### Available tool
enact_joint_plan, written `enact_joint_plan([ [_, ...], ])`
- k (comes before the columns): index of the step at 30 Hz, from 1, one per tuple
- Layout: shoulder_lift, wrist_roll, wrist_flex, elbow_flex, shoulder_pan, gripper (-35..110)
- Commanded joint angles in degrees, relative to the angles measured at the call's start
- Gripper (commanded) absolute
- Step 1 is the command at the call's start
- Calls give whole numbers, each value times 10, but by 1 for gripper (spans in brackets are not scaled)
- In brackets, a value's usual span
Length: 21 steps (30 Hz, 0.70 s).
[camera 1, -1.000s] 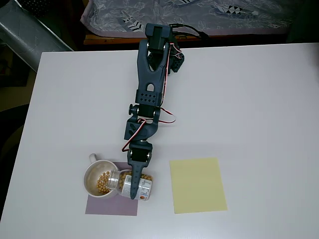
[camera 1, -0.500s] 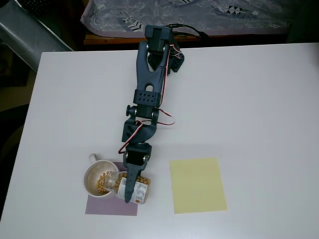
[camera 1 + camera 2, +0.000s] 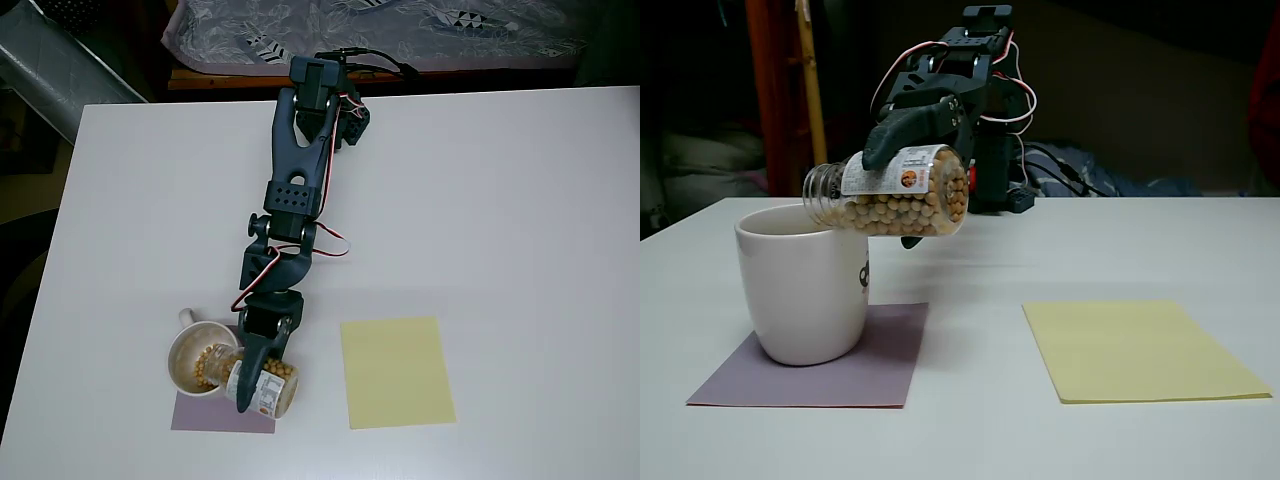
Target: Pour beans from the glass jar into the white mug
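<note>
My dark gripper is shut on the glass jar, which lies nearly on its side in the air. Its open mouth points left over the rim of the white mug. Tan beans fill most of the jar. More beans lie inside the mug in the overhead view. The mug stands on a purple mat near the table's front left.
A yellow paper sheet lies flat to the right of the mat. The arm's base stands at the table's far edge. The white table is bare on the right side.
The jar's closed end has swung toward the front of the table and the gripper has shifted slightly left, keeping the mouth over the mug.
</note>
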Motion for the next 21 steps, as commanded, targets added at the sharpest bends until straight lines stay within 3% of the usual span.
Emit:
enact_joint_plan([
  [1,6,25,20,-16,12,0],
  [21,-43,134,114,-119,8,0],
])
